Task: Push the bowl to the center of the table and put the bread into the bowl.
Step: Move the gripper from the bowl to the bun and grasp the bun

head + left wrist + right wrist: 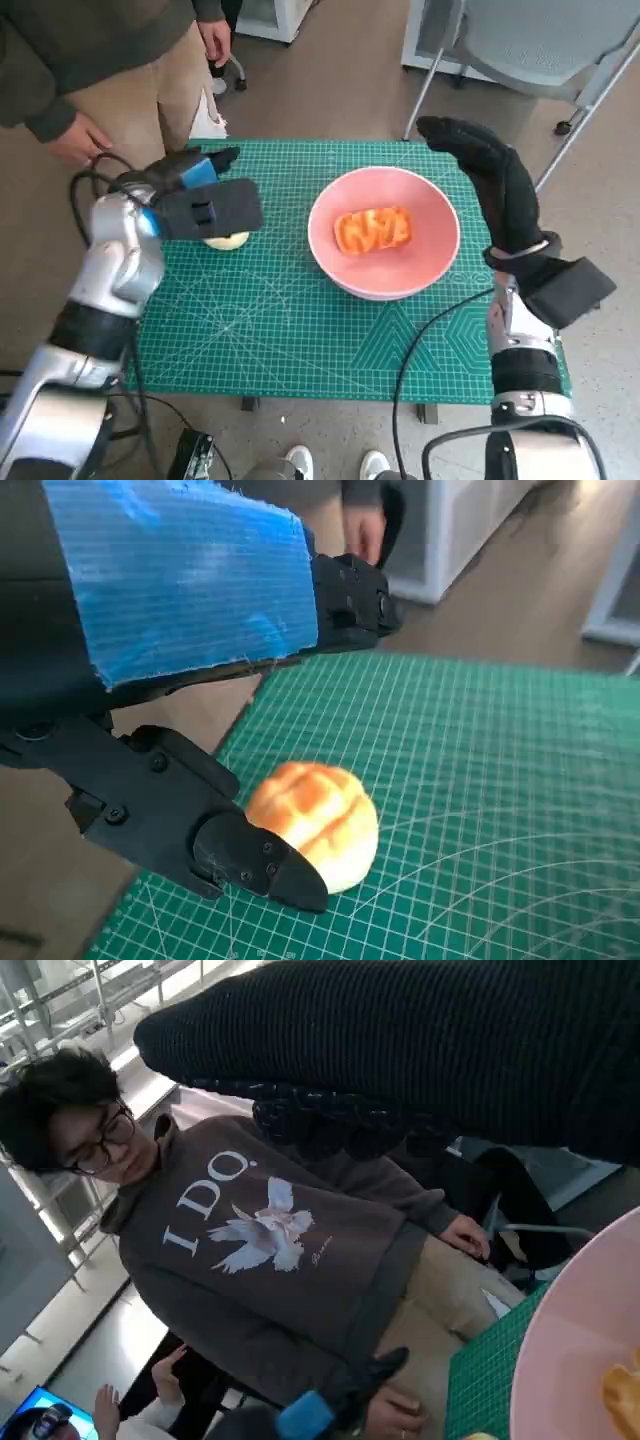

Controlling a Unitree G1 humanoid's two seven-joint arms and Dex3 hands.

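I am hovering left hand (190, 730), fingers apart, gripping nothing, over bread roll (315, 820) at frame left | bowl (384, 232) sitting centre-frame, one bread (374, 230) inside | right hand (490, 180) raised open beside rim | risk: fingertip nudging roll, rolling it off mat (300, 330) edge.

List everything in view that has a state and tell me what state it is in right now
Bowl: upright on the mat, holding one orange bread.
Orange bread: lying inside the bowl.
Pale bun: on the mat, outside the bowl, under the left hand.
Left hand: over the pale bun, fingers apart, not gripping it.
Right hand: raised beside the bowl's rim, holding nothing.
Mat: flat on the table.
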